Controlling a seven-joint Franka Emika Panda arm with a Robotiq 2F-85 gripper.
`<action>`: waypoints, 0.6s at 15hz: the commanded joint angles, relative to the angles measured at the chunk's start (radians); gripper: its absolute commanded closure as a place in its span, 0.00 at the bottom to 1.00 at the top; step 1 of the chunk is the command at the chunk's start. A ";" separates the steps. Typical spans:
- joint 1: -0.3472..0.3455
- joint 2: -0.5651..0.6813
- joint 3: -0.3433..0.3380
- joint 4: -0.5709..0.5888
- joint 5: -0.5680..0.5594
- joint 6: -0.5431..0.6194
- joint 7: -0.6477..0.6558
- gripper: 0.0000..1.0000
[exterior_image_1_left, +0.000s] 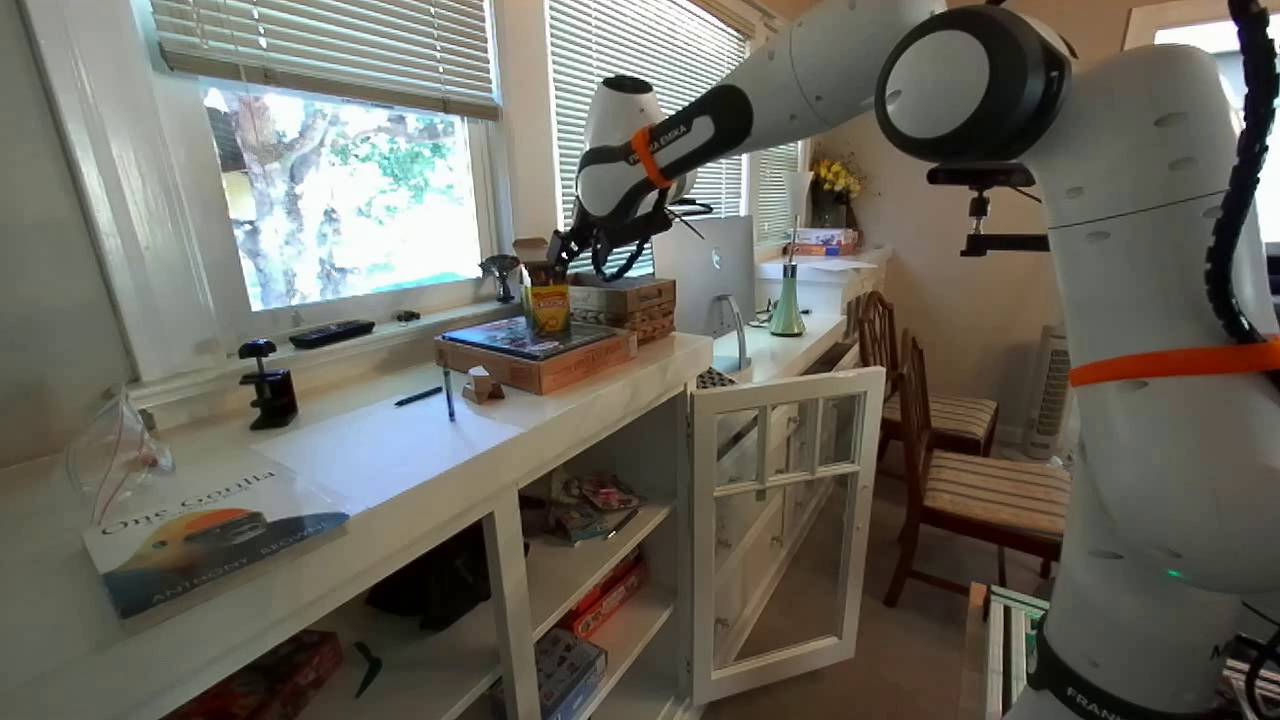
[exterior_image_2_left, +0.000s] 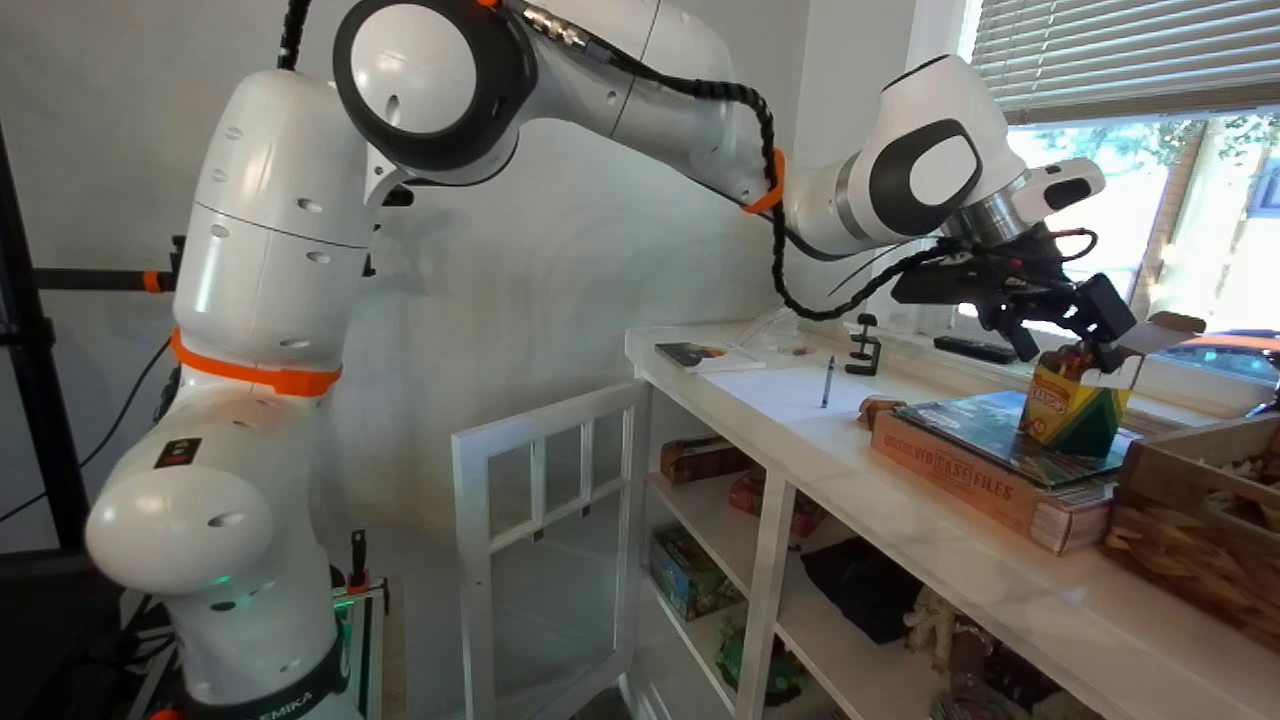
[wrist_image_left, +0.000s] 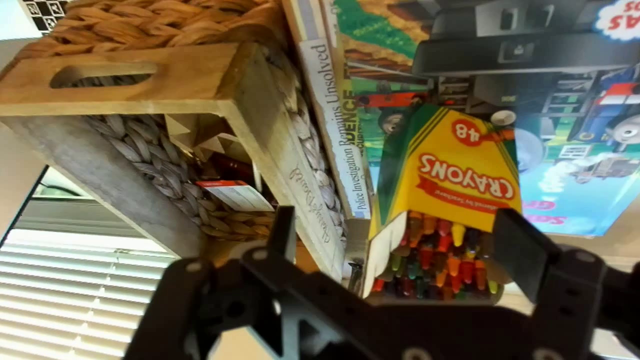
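Observation:
My gripper (wrist_image_left: 400, 241) is open with nothing held. It is just above the open top of a yellow and green crayon box (wrist_image_left: 460, 175); the gripper shows in both exterior views (exterior_image_1_left: 562, 248) (exterior_image_2_left: 1068, 350). The box stands upright with its flap raised, packed with several coloured crayons (wrist_image_left: 440, 260). In the wrist view it lies between the fingers, nearer the right one, which overlaps its edge; I cannot tell whether they touch. The box (exterior_image_2_left: 1070, 410) stands on a flat train-picture box (wrist_image_left: 555, 130), which lies on an orange-brown case-files box (exterior_image_2_left: 960, 480).
A wooden crate (wrist_image_left: 190, 95) with woven sides stands beside the boxes. On the counter are white paper (exterior_image_1_left: 370, 430), an upright thin stick (exterior_image_2_left: 828, 382), a small brown piece (exterior_image_1_left: 482, 385), a book (exterior_image_1_left: 210, 530) and a black clamp (exterior_image_1_left: 270, 385). A glass cabinet door (exterior_image_1_left: 785, 530) hangs open below.

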 joint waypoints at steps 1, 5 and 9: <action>-0.044 0.010 0.019 0.030 0.013 -0.054 -0.013 0.00; -0.066 0.026 0.011 0.043 0.017 -0.028 0.038 0.00; -0.079 0.038 0.016 0.049 0.047 -0.008 0.089 0.00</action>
